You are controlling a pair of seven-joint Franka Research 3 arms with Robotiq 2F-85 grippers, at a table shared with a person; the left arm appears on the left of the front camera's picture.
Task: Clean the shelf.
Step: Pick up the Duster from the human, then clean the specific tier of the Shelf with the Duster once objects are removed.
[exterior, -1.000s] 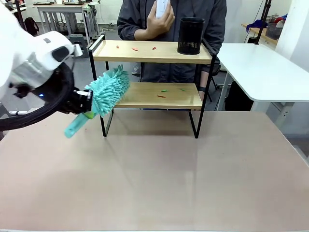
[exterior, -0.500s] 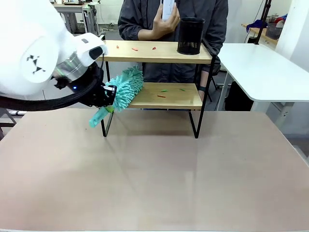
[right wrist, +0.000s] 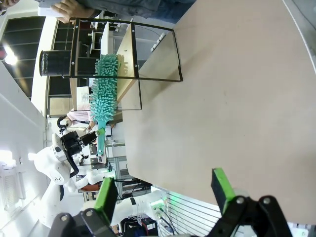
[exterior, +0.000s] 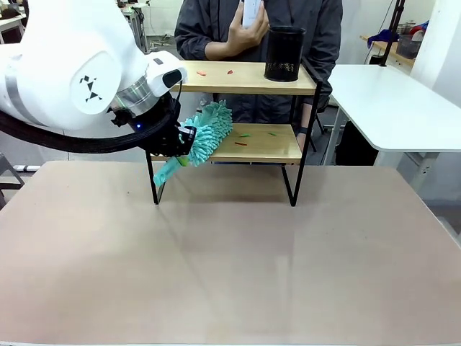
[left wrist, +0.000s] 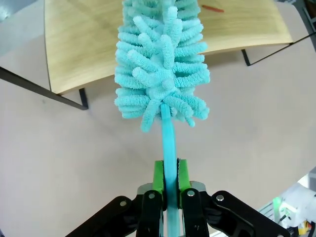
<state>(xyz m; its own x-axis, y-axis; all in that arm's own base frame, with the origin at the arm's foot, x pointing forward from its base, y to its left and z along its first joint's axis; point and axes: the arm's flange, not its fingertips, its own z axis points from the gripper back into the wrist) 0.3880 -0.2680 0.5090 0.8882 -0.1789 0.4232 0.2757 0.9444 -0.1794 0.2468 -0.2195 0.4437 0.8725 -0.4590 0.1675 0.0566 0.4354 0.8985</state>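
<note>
Shelf (exterior: 263,149) is now reached at its lower board by the duster (exterior: 209,132) clamped in the left end effector (left wrist: 169,178), so sweeping can be started.

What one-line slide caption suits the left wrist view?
Left gripper holds a teal duster by its handle, fluffy head over a wooden board of the shelf.

black mesh cup (exterior: 284,54) | white table (exterior: 392,104) at right | person (exterior: 203,30) behind
</note>
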